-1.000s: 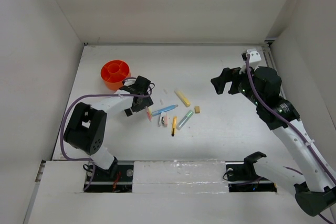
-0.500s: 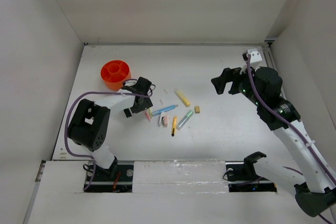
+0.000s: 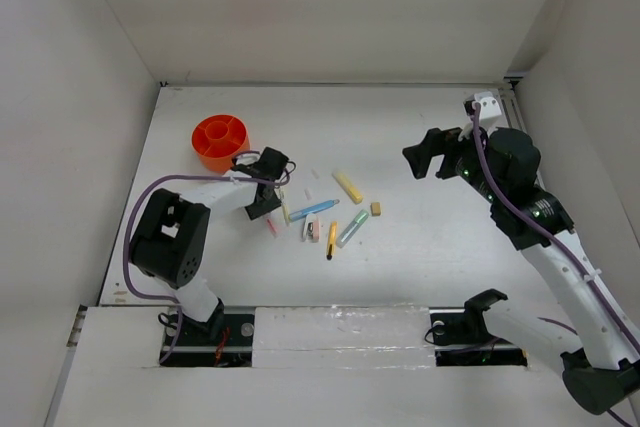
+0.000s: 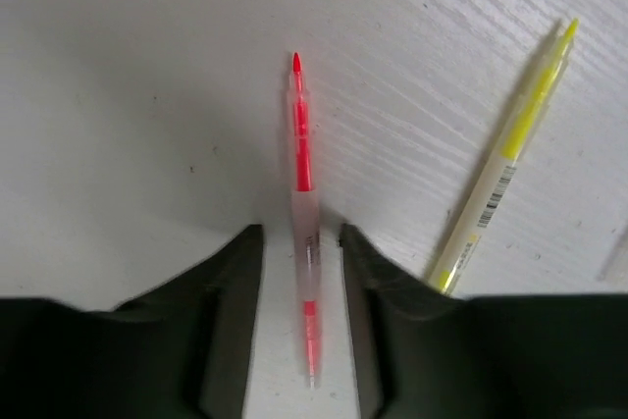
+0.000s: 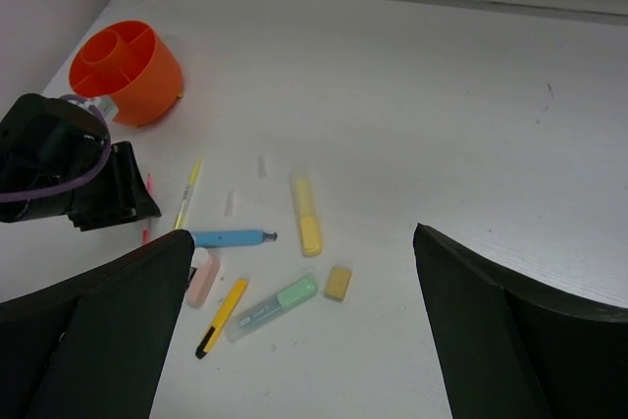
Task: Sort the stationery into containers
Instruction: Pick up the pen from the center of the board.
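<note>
Where the left arm reaches down onto the white table (image 3: 420, 257), the left gripper (image 4: 300, 235) straddles the pink pen (image 4: 299, 144), one dark finger on each side of the clear barrel. A thin strip of table seems to show between the pen and either finger, so the jaws look not quite clenched on it, though the close wrist view is soft. The pen lies flat, its red tip pointing away from the fingers. Just beside it, at an angle, lies a slim yellow pen (image 4: 520, 134).

Further right on the table the other stationery lies loose: a blue pen (image 3: 312, 209), a white-pink stapler (image 3: 313, 230), a black-tipped yellow utility knife, a pale green marker (image 3: 352, 229), a yellow highlighter (image 3: 348, 187) and a small tan eraser (image 3: 376, 209).

Behind the left gripper, near it, the orange tub (image 3: 212, 159) stands upright, its dividers visible.

The right gripper (image 3: 422, 155) hangs above the table's right side, well apart from the stationery, jaws spread wide with nothing between them.
</note>
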`<state>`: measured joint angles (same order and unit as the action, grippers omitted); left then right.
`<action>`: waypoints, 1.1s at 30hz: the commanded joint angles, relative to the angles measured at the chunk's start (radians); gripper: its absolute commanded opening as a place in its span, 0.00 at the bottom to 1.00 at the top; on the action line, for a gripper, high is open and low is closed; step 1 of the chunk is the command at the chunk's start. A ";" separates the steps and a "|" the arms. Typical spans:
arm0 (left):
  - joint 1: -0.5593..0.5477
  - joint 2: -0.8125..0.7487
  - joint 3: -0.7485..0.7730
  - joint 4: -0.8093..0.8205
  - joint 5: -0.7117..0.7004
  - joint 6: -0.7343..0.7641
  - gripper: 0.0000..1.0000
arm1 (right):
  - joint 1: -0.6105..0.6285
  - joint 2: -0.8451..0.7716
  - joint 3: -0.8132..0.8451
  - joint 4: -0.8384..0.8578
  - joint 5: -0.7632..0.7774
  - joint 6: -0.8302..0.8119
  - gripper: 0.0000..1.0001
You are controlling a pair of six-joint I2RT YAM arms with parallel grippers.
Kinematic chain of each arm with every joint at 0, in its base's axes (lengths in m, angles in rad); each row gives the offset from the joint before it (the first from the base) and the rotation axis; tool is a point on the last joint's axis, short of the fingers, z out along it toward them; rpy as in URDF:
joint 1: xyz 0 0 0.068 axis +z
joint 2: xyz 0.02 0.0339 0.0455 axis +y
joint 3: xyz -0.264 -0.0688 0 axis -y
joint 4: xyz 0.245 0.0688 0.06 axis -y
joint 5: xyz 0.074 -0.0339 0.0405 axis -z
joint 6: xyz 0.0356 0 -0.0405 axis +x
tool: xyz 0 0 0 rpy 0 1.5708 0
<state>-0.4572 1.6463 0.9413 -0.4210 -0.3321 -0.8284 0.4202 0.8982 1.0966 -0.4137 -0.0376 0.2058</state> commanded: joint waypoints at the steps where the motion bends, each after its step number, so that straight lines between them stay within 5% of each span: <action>1: 0.000 0.004 -0.048 -0.048 0.011 -0.023 0.32 | 0.009 -0.021 0.003 0.058 -0.004 -0.011 1.00; 7: 0.000 -0.016 -0.114 -0.029 0.048 -0.032 0.00 | 0.009 -0.021 0.003 0.049 0.005 -0.011 1.00; 15: 0.000 -0.190 -0.136 -0.019 0.090 0.035 0.00 | 0.087 0.178 0.012 0.049 0.043 -0.011 0.97; 22: -0.009 -0.433 0.032 -0.151 0.074 0.181 0.00 | 0.224 0.507 0.126 0.098 0.140 -0.011 0.92; 26: -0.009 -0.499 0.091 -0.171 0.203 0.362 0.00 | 0.265 0.716 0.225 0.121 0.140 -0.011 0.79; 30: -0.009 -0.571 0.056 -0.113 0.355 0.457 0.00 | 0.278 0.881 0.366 0.107 0.150 -0.036 0.47; 33: -0.009 -0.617 0.016 -0.024 0.510 0.480 0.00 | 0.288 1.025 0.516 0.052 0.139 -0.036 0.41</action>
<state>-0.4591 1.0691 0.9867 -0.5049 0.0048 -0.4377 0.6952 1.8420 1.4742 -0.3786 0.0895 0.1856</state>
